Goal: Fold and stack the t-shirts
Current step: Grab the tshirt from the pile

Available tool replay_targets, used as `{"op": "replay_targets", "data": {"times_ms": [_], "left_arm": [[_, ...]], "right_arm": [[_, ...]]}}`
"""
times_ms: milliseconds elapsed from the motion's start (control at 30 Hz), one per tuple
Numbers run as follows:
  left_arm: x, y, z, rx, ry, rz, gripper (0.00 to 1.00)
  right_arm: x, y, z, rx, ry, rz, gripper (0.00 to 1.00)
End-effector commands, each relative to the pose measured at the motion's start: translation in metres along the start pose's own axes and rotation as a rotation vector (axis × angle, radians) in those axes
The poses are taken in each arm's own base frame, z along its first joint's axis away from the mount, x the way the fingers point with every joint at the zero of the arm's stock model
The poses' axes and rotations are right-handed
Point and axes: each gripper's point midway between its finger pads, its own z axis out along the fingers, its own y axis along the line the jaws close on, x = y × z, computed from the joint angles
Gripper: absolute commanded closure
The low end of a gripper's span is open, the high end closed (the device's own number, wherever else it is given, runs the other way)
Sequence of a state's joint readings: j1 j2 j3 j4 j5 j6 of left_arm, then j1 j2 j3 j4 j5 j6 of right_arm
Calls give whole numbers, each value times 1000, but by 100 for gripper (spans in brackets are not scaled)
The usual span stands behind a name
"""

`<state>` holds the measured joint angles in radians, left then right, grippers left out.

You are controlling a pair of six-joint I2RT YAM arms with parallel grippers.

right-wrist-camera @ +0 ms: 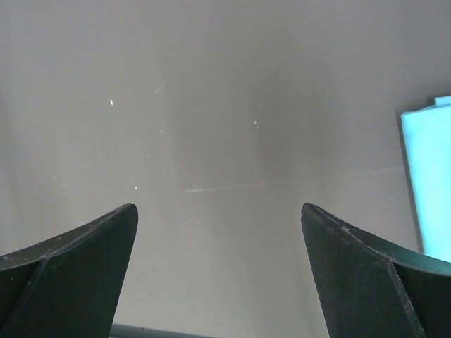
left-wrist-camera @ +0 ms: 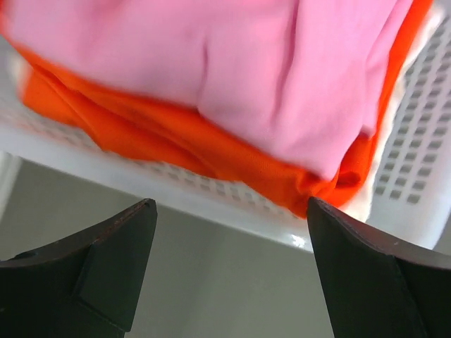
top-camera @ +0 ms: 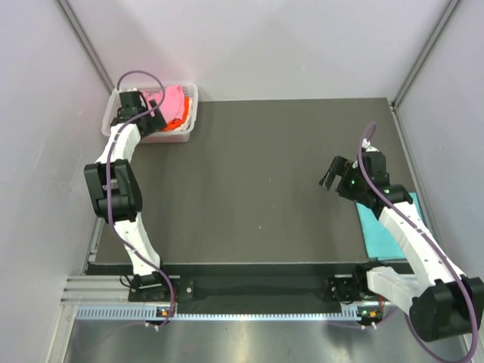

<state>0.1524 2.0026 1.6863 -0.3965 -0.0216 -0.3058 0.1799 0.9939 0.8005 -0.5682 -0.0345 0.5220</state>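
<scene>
A light pink t-shirt (left-wrist-camera: 232, 70) lies crumpled on top of a bright orange t-shirt (left-wrist-camera: 211, 151) inside the white mesh basket (top-camera: 184, 134) at the table's far left corner. My left gripper (left-wrist-camera: 231, 208) hovers open just before the basket's rim, nothing between its fingers; from above its arm covers part of the pink t-shirt (top-camera: 175, 97). A teal t-shirt (top-camera: 378, 231) lies folded flat at the table's right edge, partly under the right arm, and its corner (right-wrist-camera: 430, 176) shows in the right wrist view. My right gripper (top-camera: 330, 175) stands open above bare table.
The dark table (top-camera: 257, 181) is bordered by white walls on three sides. A metal rail (top-camera: 227, 291) runs along the near edge between the arm bases.
</scene>
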Motion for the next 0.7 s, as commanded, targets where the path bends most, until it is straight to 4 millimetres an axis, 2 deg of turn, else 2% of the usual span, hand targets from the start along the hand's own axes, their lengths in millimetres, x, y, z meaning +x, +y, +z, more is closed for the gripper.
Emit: {"op": "replay_targets", "data": {"times_ms": [0, 67, 133, 233, 267, 333, 367, 433, 467, 533, 567, 667], "left_arm": [[-143, -18, -72, 41, -503, 63, 8], [-156, -26, -70, 67, -516, 88, 8], [-159, -31, -59, 87, -505, 110, 8], [-172, -47, -38, 158, -512, 125, 8], [-174, -53, -24, 182, -506, 129, 8], [-180, -59, -12, 211, -515, 124, 12], [-173, -57, 6, 210, -498, 119, 14], [-187, -66, 9, 240, -550, 111, 18], [-181, -65, 24, 243, -538, 98, 20], [-188, -66, 31, 248, -560, 85, 20], [-176, -64, 49, 245, -530, 80, 21], [-161, -61, 73, 245, -494, 58, 21]], "right_arm": [[-27, 11, 5, -30, -92, 59, 1], [-28, 16, 8, -51, -92, 71, 0], [-30, 19, 12, -65, -93, 76, 0], [-29, 19, 18, -59, -76, 89, 0], [-29, 20, 19, -60, -70, 91, 0], [-29, 20, 20, -59, -71, 93, 0], [-30, 20, 19, -57, -76, 94, 0], [-29, 16, 18, -42, -78, 96, 0], [-30, 16, 17, -38, -82, 98, 0], [-27, 12, 16, -20, -78, 98, 0], [-26, 11, 16, -15, -72, 98, 0], [-22, 6, 16, 7, -58, 103, 0]]}}
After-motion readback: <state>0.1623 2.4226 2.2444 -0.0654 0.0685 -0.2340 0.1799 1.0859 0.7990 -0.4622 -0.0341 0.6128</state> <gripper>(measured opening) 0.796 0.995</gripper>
